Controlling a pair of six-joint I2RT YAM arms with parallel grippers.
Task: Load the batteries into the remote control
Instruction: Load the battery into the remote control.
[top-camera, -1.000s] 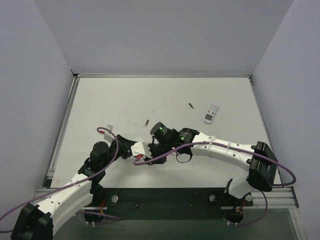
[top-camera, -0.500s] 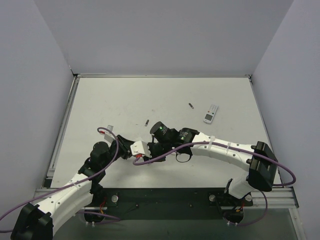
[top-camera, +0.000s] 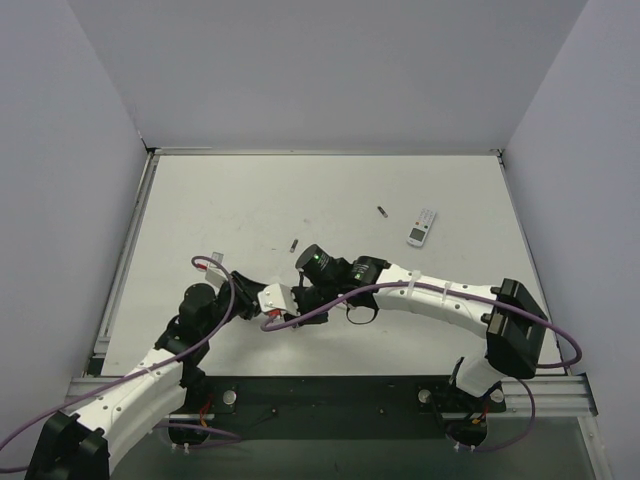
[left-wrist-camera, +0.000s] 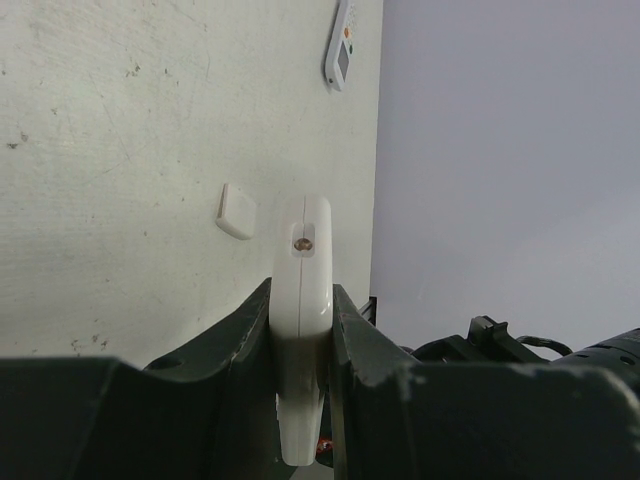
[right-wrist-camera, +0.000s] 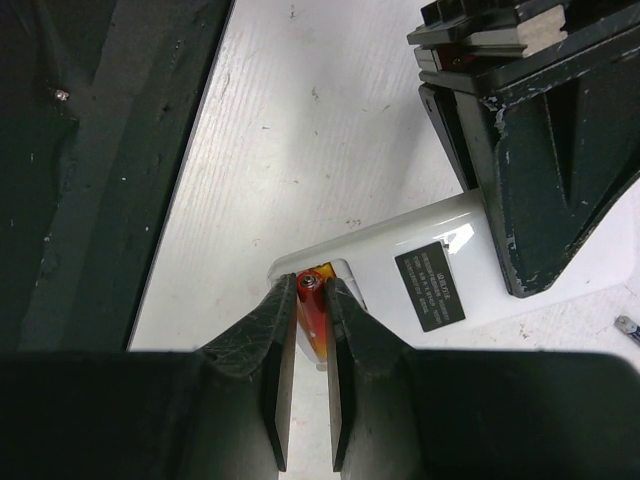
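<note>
— Grey walls are enclosing the white table (top-camera: 250, 200); where is the remote control (right-wrist-camera: 420, 270) sitting?

— Clamped edge-on in the left gripper (left-wrist-camera: 300, 330).

— And the battery (right-wrist-camera: 310, 300)?

— Pinched upright in the right gripper (right-wrist-camera: 305, 330), over the remote's open bay (one visible; two dark cells (top-camera: 294, 244) lying apart).

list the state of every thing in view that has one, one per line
remote control: back up, battery bay open, clamped edge-on in left gripper
battery: pinched in right gripper, at the open bay
battery cover: off, flat on table
white-faced remote: lying face up, untouched
</note>
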